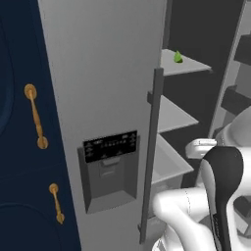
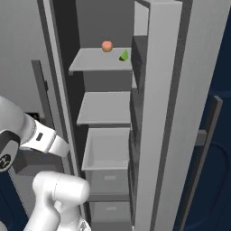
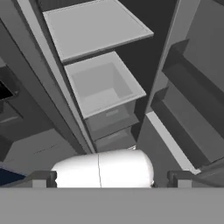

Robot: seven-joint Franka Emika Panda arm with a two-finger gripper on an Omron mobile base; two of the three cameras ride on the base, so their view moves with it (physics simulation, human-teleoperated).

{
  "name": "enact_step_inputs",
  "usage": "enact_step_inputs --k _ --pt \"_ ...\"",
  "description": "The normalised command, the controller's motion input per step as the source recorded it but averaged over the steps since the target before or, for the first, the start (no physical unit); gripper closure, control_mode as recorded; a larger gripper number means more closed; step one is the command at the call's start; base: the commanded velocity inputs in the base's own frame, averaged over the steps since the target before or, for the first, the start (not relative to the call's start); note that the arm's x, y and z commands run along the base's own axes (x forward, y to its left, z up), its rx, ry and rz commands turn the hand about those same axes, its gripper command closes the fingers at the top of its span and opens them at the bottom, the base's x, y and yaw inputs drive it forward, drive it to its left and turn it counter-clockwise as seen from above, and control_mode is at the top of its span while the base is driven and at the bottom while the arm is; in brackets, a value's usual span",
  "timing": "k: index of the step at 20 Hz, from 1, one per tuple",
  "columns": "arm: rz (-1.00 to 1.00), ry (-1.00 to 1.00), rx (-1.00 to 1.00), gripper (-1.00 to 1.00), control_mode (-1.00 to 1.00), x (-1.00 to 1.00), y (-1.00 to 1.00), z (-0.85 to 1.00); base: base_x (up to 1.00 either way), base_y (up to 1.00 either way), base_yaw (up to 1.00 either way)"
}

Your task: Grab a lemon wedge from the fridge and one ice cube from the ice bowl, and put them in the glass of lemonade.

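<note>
Since the lemon wedge [image 2: 124, 55] looked small, light and slippery on the top shelf [image 2: 97, 63], the released pincer [image 3: 111, 178] should probably pinch its flat sides

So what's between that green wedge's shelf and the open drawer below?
One bare shelf sits between the wedge and the drawer, seen from the right base view.
</note>
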Motion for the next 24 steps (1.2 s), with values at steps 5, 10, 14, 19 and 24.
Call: enact_step_inputs --k 5,10,14,19,24 --pt "0.0 0.0 0.0 -1.0 1.0 0.0 0.0 0.0 0.59 -0.54 -0.01" --pt "0.0 0.0 0.0 -1.0 1.0 0.0 0.0 0.0 0.63 -0.12 -0.04" --pt "0.0 0.0 0.0 -1.0 1.0 0.0 0.0 0.0 0.06 0.0 0.0" --pt "0.0 0.0 0.0 -1.0 1.0 0.0 0.0 0.0 0.0 0.0 0.0" --pt "0.0 0.0 0.0 -1.0 -1.0 0.0 0.0 0.0 0.0 0.0 0.0"
